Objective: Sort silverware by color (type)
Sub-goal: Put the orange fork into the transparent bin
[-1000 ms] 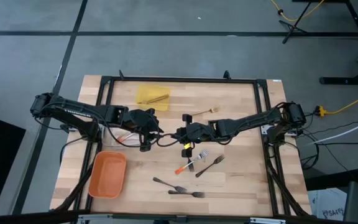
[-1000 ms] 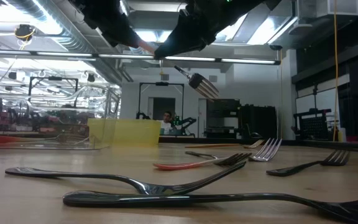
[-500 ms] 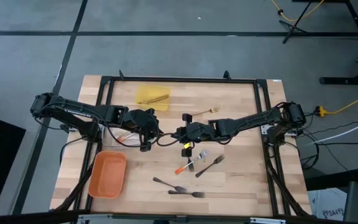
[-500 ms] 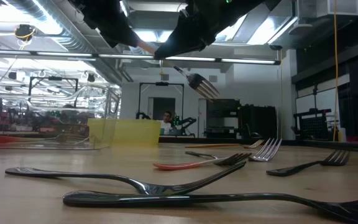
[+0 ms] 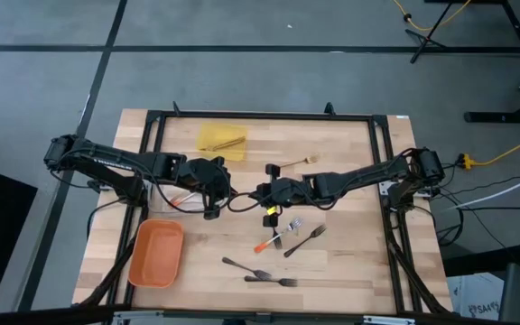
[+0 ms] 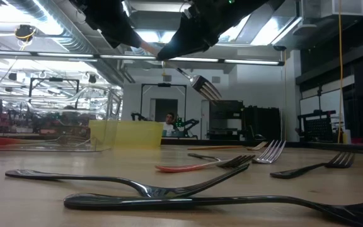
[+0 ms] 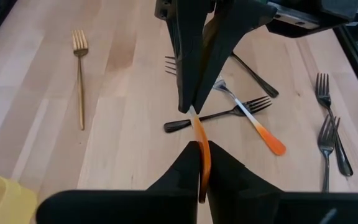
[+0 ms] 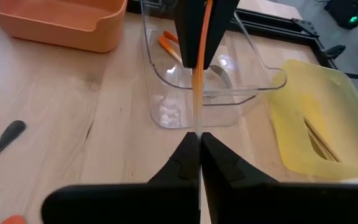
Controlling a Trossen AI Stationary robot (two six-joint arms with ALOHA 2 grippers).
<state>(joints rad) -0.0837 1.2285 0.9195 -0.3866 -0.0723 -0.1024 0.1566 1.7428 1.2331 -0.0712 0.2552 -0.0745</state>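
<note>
Above the middle of the worktop [image 5: 350, 262], the left hand [image 5: 227, 196] and the right hand [image 5: 258, 193] meet tip to tip, each clenched on an end of 1 silver fork with an orange handle [image 7: 199, 138]. The left wrist view shows the left hand's fingers [image 7: 185, 163] pinched on the orange handle end, with the right hand's fingers [image 7: 194, 68] pinched on the same fork from the opposite side. The right wrist view shows that handle [image 8: 199, 56] running between the 2 hands, above the clear tray [image 8: 185, 106]. From the low view, the fork's tines [image 6: 205, 86] hang in the air, well above the wood.

The clear tray holds 2 orange-tipped utensils [image 8: 169, 45]. Just beside it, the yellow tray [image 5: 220, 139] holds gold-coloured silverware. The orange tray [image 5: 156, 253] sits at the near left corner of the worktop.

Loose on the wood lie another orange-tipped silver fork [image 5: 273, 239], crossed by a dark fork [image 5: 304, 240], and 2 more dark forks [image 5: 262, 276] near the front edge. A gold-coloured fork [image 5: 298, 162] lies apart toward the far side, between the yellow tray and the right arm.
</note>
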